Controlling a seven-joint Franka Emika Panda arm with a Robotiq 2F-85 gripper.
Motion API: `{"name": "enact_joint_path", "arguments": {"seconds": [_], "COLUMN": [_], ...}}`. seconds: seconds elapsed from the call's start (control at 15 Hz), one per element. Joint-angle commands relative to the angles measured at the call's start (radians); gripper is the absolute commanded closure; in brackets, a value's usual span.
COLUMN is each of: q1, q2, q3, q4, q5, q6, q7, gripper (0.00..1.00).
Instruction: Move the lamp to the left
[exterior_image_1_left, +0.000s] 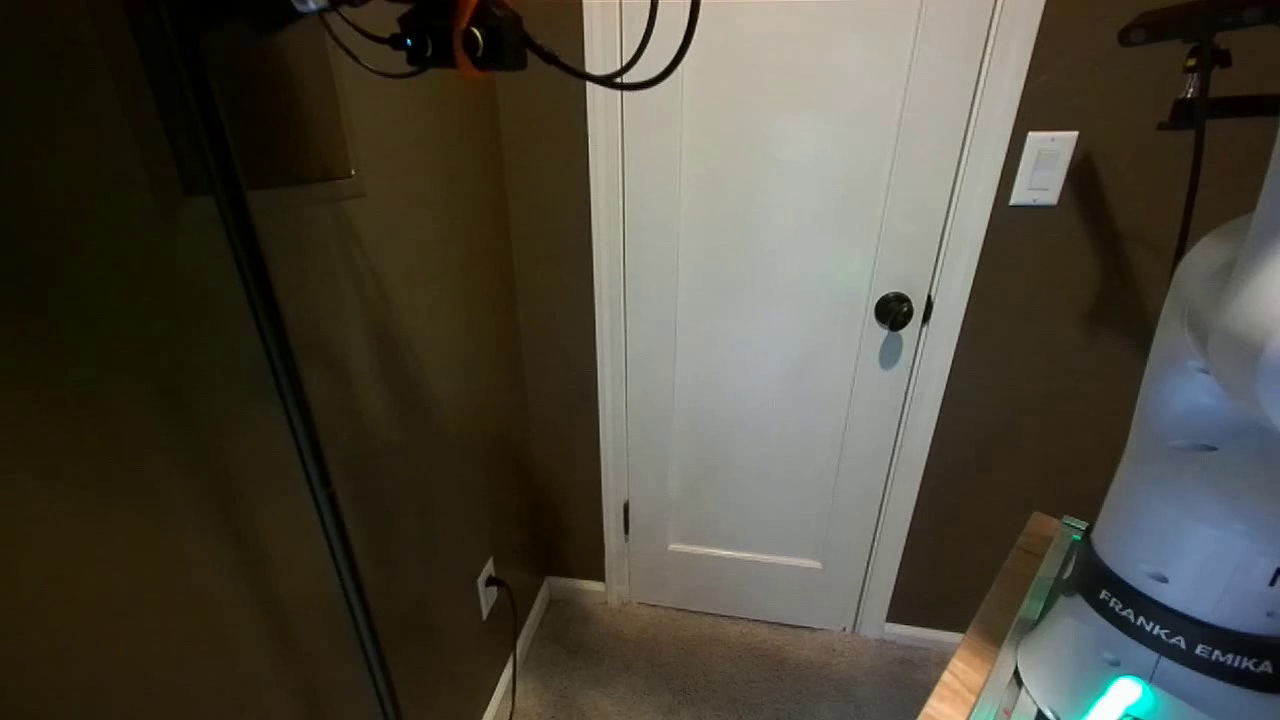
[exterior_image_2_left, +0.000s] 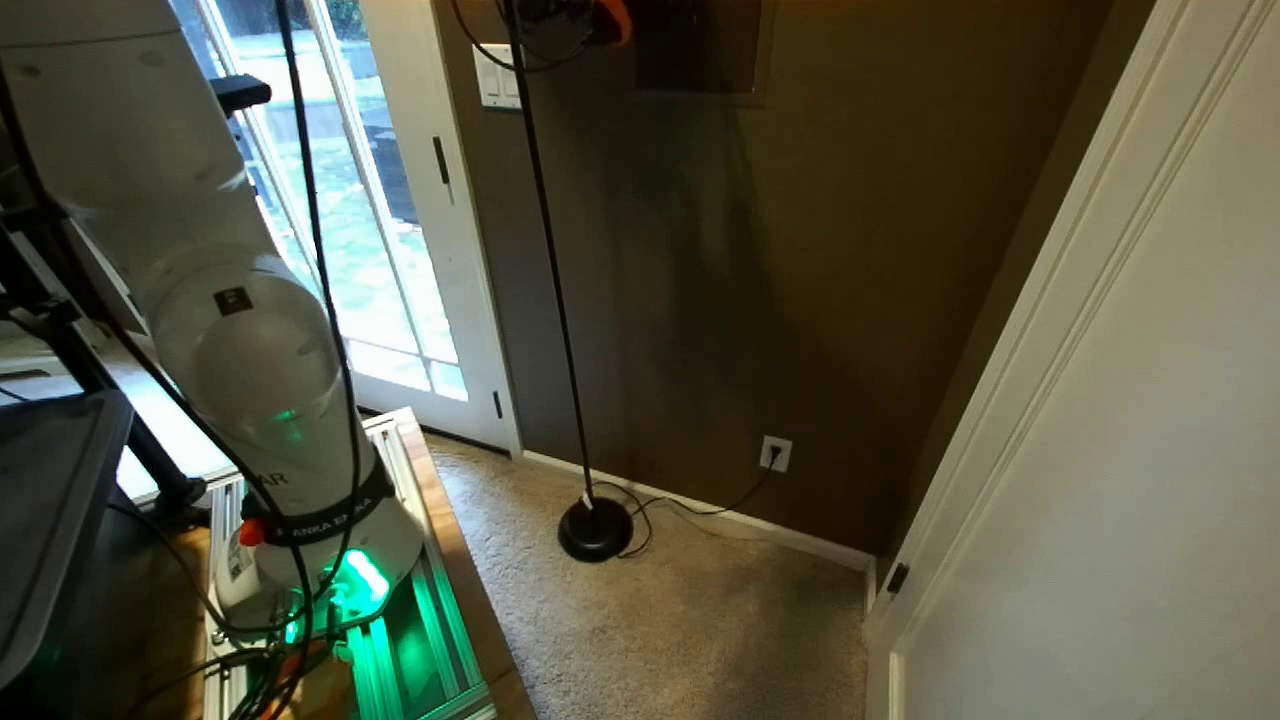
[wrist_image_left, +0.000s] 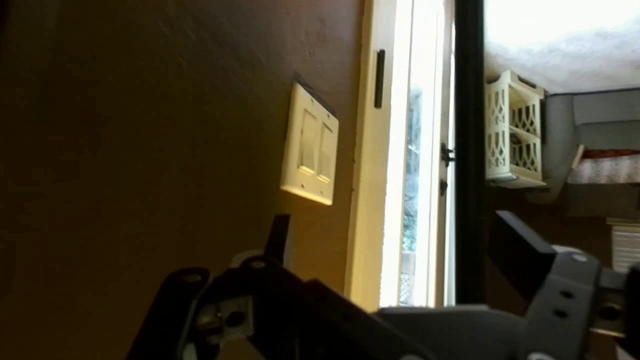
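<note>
Gripper (wrist_image_left: 392, 227): spread, wrist vw; fingers (wrist_image_left: 521, 250) well apart, pole of lamp (wrist_image_left: 470, 150) in the gap.
Lamp: nearer finger at 4 o'clk; touching or not, can't tell.
Lamp base (exterior_image_2_left: 595, 532): on carpet (exterior_image_2_left: 640, 640) in an ext. vw, approx 3 o'clk of robot arm (exterior_image_2_left: 250, 350) foot.
Outlet (exterior_image_2_left: 776, 453): 2 o'clk of lamp base.
Switch plate (wrist_image_left: 311, 145): on wall (wrist_image_left: 150, 125), wrist vw, 10-11 o'clk of gripper.

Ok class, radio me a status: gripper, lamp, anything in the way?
Gripper open. Lamp pole showing between its jaws, not clamped. Cord by base runs to wall outlet, possible snag.
</note>
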Motion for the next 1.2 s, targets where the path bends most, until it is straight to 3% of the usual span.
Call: {"name": "enact_joint_path", "arguments": {"seconds": [0.0,0.8,0.87,1.13], "q1": [-0.028,-0.154,-0.097,-0.102], "q2": [-0.086,-0.503,-0.419,-0.475], "q3": [-0.024,-0.146,-0.174,-0.193], "q4": [-0.086,-0.482,-0.398,-0.459], "q5": [-0.116,-0.567,-0.513,-0.563], "q6": [0.073,0.148,0.122,0.138], "q7": [0.119,0.450,0.403,0.438], "gripper": [0.00,0.00,0.00,0.00]}}
